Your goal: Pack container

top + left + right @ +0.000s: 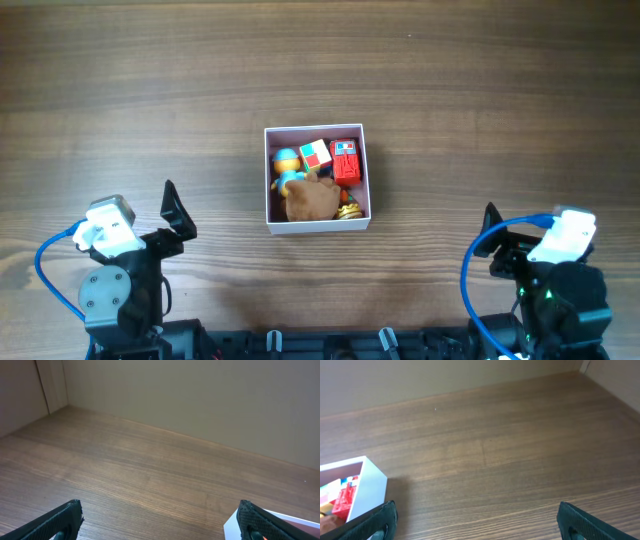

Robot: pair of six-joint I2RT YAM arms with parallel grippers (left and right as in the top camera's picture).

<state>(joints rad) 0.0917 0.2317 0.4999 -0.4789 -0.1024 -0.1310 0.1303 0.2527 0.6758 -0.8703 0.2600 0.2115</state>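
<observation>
The container (269,180), a square shallow white-walled box, sits at the table's middle. Inside lie a brown plush (312,201), a small blue-and-yellow figure (287,163), a red-green-white cube (316,154), a red toy (346,160) and a gold piece (348,211). My left gripper (176,215) is open and empty at the front left, well apart from the box. My right gripper (493,238) is open and empty at the front right. The left wrist view shows a white box corner (231,525) by its right finger. The right wrist view shows the box's corner (369,485) with red toys inside.
Bare wooden tabletop (450,90) surrounds the box. A beige wall (200,395) rises behind the table's far edge. Blue cables loop beside both arm bases (45,265).
</observation>
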